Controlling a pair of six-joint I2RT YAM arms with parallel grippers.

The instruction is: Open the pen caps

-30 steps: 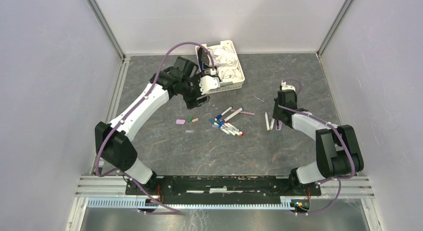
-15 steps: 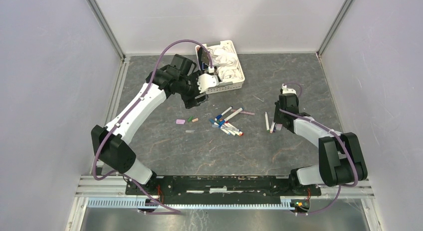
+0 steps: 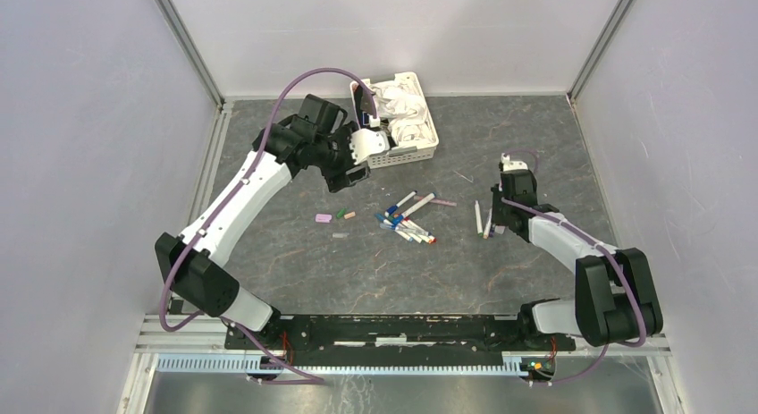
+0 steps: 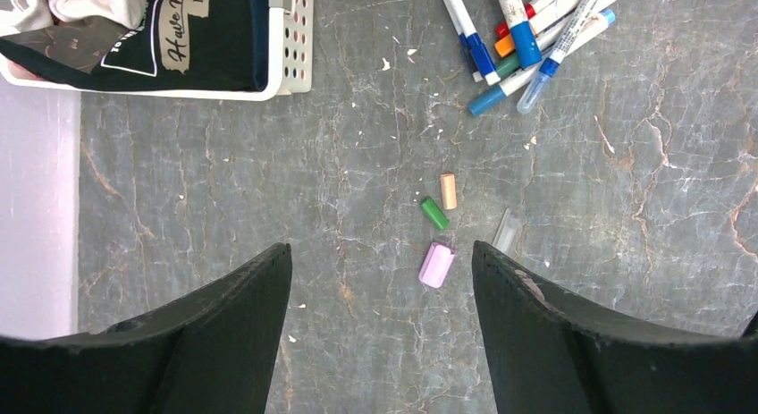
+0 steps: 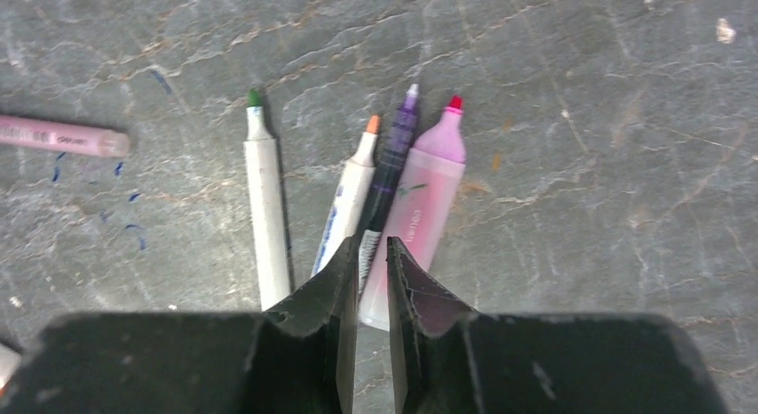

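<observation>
Overhead, a pile of pens (image 3: 407, 224) lies mid-table (image 3: 295, 271), in front of a white basket (image 3: 427, 151). Only the left wrist view shows the loose caps clearly: a pink cap (image 4: 436, 265), green cap (image 4: 434, 214) and orange cap (image 4: 449, 191) lie on the table under the left gripper (image 4: 383, 249), which is spread wide and empty. The right wrist view shows four uncapped pens side by side. The right gripper (image 5: 368, 244) is empty, just above the purple and pink pens.

White arms (image 3: 237, 204), black joints (image 3: 192, 273), purple cables (image 3: 304, 79)
</observation>
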